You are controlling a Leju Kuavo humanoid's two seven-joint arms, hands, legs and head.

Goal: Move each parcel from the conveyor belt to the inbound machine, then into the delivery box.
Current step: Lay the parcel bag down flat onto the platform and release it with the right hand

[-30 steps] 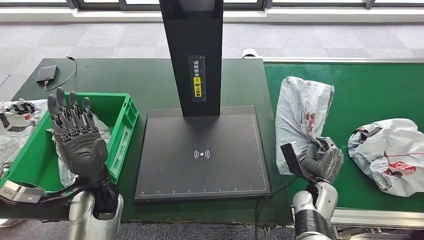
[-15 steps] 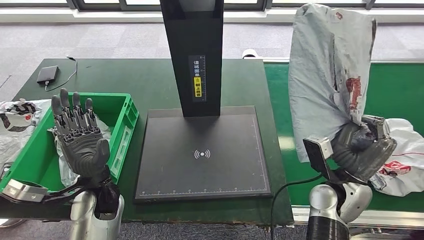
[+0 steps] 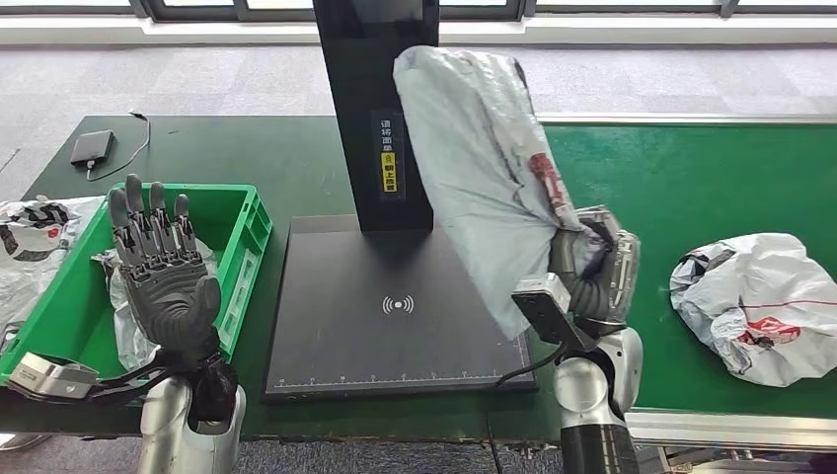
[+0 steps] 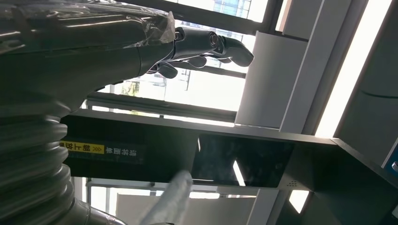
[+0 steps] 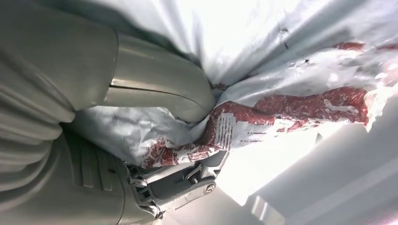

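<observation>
My right hand (image 3: pixel 588 272) grips a grey plastic parcel (image 3: pixel 484 168) with red print and holds it up in the air, leaning over the right side of the black inbound machine plate (image 3: pixel 375 326). Up close, the thumb (image 5: pixel 155 84) presses into the crumpled bag (image 5: pixel 291 70). A second grey parcel (image 3: pixel 755 306) lies on the green conveyor belt (image 3: pixel 691 178) to the right. My left hand (image 3: pixel 163 272) stands upright and open, fingers spread, over the green delivery box (image 3: pixel 245 232), which holds a parcel (image 3: pixel 123 331). The same open fingers (image 4: pixel 211 42) appear in the left wrist view.
The machine's black post (image 3: pixel 380 109) rises behind the plate, partly hidden by the lifted parcel. A dark device with a cable (image 3: pixel 93 146) lies at the table's far left. More bagged parcels (image 3: pixel 30 237) lie left of the box.
My right hand has lifted the parcel off the conveyor belt and swung it left, so it now hangs over the machine plate's right side. The left hand has barely moved.
</observation>
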